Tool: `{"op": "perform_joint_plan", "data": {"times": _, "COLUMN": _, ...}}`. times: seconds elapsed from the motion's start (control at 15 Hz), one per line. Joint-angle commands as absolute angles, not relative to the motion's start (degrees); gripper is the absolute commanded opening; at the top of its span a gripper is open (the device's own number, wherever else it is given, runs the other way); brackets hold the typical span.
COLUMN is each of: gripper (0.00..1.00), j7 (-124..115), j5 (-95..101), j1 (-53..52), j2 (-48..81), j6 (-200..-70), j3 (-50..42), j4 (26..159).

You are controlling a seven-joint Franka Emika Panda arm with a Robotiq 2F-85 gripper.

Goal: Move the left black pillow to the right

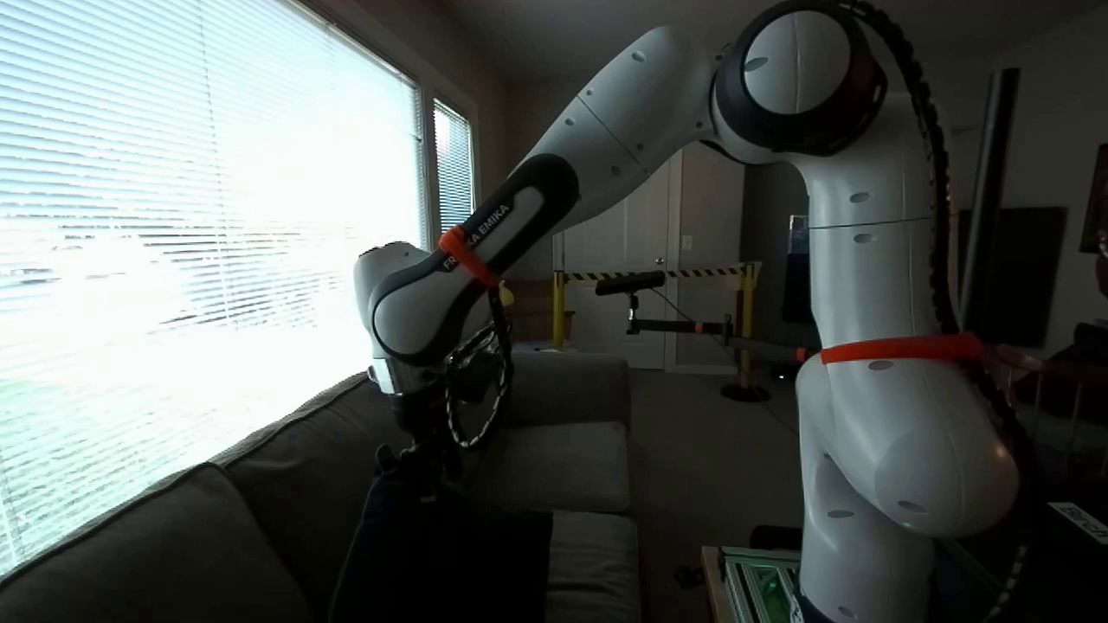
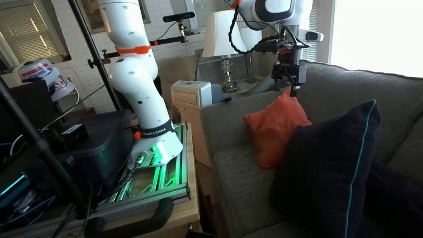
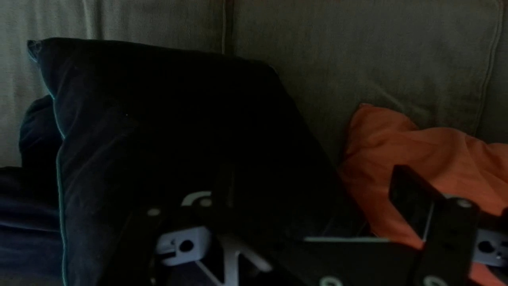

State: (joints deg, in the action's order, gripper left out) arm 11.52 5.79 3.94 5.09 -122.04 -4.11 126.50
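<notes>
Hovering, jaws wide apart and empty, the Robotiq gripper (image 3: 312,186) faces the teal-piped black throw pillow (image 3: 174,123), presumably the target, mostly left of the tool; likely light and soft, best pinched by its top edge.

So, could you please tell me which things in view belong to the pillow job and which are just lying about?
For the job:
black pillow with teal piping, likely the one meant
tool

Not involved:
orange pillow
white-shaded lamp
dark bin
</notes>
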Motion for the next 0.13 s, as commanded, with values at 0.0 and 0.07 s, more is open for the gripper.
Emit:
{"op": "perform_joint_plan", "data": {"times": 0.0, "gripper": 1.00, "j7": 11.5, "j5": 5.8, "j1": 4.1, "j2": 5.1, "j6": -121.9, "j3": -3.9, "j4": 126.4}}
{"op": "perform_joint_plan", "data": {"times": 0.07, "gripper": 1.00, "j7": 11.5, "j5": 5.8, "j1": 4.1, "j2": 5.0, "j6": -121.9, "j3": -3.9, "j4": 126.4}}
